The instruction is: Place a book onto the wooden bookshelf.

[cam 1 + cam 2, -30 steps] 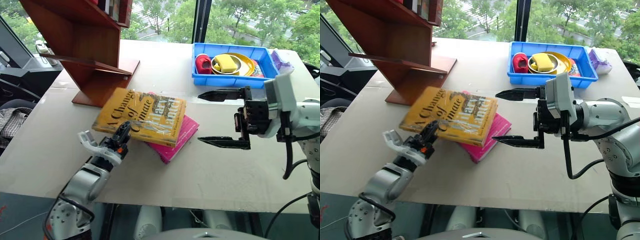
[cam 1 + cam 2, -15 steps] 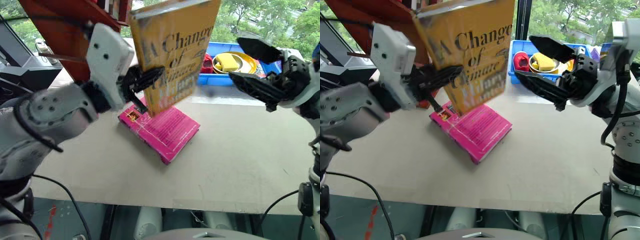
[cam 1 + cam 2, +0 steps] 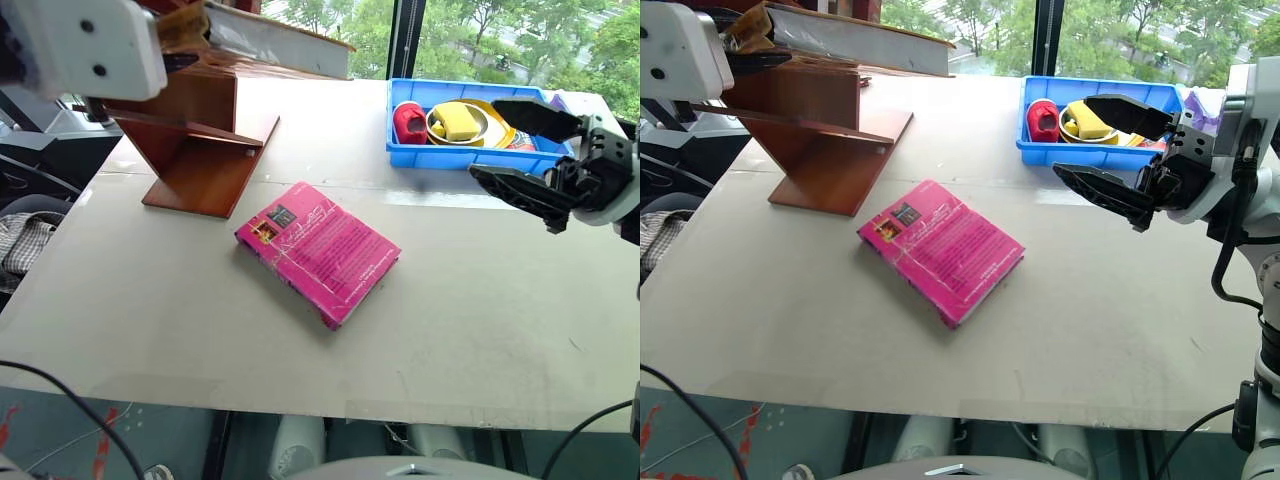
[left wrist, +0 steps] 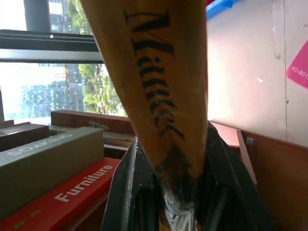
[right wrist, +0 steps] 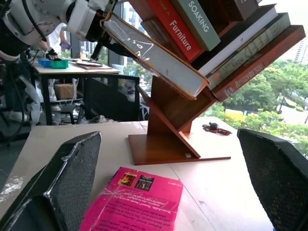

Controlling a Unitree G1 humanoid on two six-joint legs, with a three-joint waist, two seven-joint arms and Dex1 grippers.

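The book, a yellow-orange hardcover, is up at the top of the wooden bookshelf, held slanted in front of the books that stand there. My left gripper is shut on the book's spine end, and its black fingers show at the book's left end. I cannot tell whether the book's weight rests on the shelf. My right gripper hovers open and empty above the table's right side, apart from the book.
A pink paperback lies flat in the middle of the white table. A blue bin at the back right holds a red item, a yellow bowl and a yellow block, just behind my right gripper.
My left gripper lifted the book off the pink paperback and carried it up and left to the shelf's top. My right gripper drew away to the right and rose a little.
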